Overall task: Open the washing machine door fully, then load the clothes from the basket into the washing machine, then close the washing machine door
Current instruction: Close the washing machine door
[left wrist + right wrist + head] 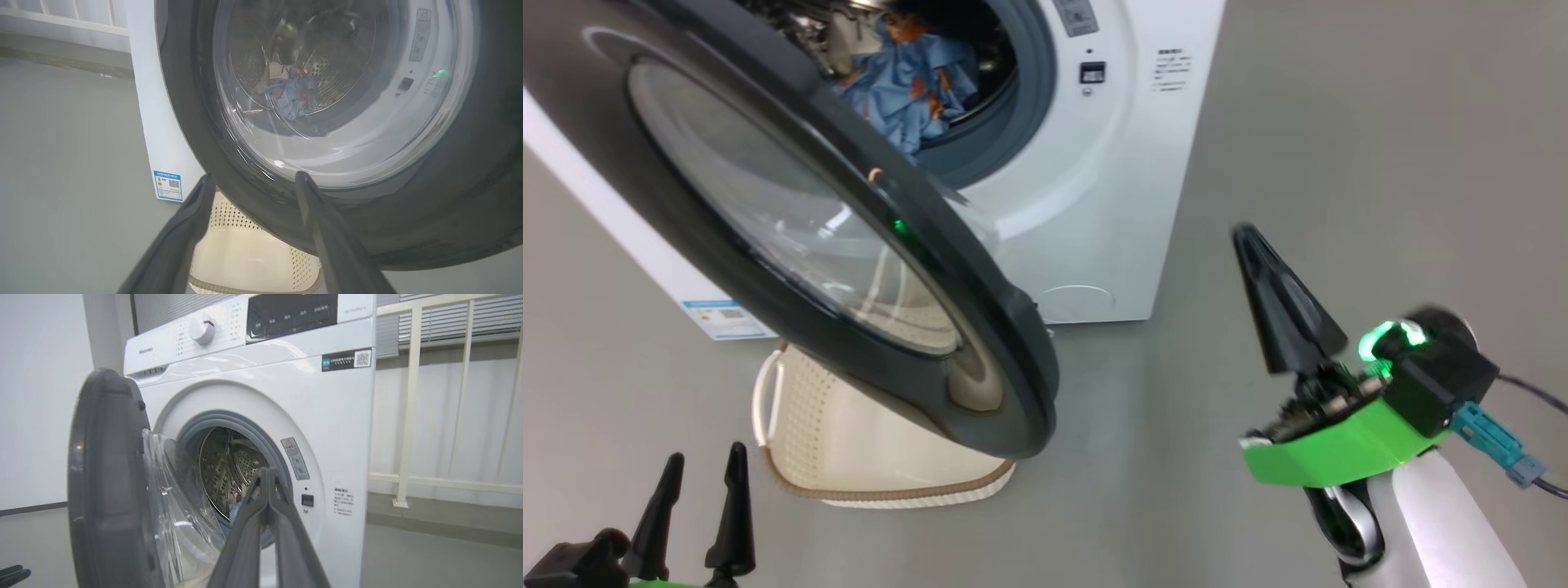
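The washing machine door (792,220) stood half open, its black outer face turned toward the left pincer (706,456), which was spread wide and empty. The clothes (907,90) lay inside the washing machine (1111,204). The basket (849,441) sat on the floor beneath the door. The right pincer (1250,245), clenched on nothing, pointed toward the drum.

Two grippers — left gripper (706,454) and right gripper (1246,237) — one washing machine (1111,204), one door (1013,327), one basket (849,441), one heap of clothes (907,90).
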You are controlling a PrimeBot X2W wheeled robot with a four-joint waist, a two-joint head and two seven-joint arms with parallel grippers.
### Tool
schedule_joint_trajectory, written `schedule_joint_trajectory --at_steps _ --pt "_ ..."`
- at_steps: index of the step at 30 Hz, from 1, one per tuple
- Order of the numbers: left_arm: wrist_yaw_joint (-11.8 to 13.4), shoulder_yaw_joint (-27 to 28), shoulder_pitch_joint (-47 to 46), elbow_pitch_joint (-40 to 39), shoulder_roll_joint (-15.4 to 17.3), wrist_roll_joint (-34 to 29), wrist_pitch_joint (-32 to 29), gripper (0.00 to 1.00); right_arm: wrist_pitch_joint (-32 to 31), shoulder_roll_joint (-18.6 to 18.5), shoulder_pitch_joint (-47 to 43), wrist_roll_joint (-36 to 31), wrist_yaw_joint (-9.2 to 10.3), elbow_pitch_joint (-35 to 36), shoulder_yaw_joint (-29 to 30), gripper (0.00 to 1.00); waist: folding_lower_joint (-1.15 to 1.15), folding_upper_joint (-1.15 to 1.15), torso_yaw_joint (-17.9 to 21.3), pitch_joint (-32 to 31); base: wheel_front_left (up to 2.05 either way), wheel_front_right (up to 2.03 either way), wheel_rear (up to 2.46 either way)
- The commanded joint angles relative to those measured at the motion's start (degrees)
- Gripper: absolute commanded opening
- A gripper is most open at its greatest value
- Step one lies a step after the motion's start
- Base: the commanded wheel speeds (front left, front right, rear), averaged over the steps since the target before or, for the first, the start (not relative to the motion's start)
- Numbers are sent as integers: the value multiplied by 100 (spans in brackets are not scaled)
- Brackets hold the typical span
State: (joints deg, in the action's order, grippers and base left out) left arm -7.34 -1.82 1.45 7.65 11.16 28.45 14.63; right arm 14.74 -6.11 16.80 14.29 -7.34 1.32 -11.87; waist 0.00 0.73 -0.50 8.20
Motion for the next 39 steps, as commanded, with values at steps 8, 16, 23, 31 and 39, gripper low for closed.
schedule_joint_trajectory --at_steps 8,16,23,31,39 --pt "-14 292 46 -394 -134 -130 37 100 26 91 511 134 -14 854 -1188 0 0 0 -365 -33 0 0 0" --pt "-14 312 116 -431 -291 -112 37 100 26 111 484 234 -14 872 -2196 0 0 0 -552 24 0 0 0" --pt "-14 314 77 -403 -333 -78 37 100 26 38 255 417 -14 202 -2723 0 0 0 -622 102 0 0 0" --pt "-14 248 17 -333 -365 -49 37 100 26 60 33 625 -14 -766 -2985 0 0 0 -684 148 0 0 0" --pt "-14 190 -44 -265 -350 -14 37 100 26 114 68 754 -14 -1530 -2684 0 0 0 -738 266 0 0 0"
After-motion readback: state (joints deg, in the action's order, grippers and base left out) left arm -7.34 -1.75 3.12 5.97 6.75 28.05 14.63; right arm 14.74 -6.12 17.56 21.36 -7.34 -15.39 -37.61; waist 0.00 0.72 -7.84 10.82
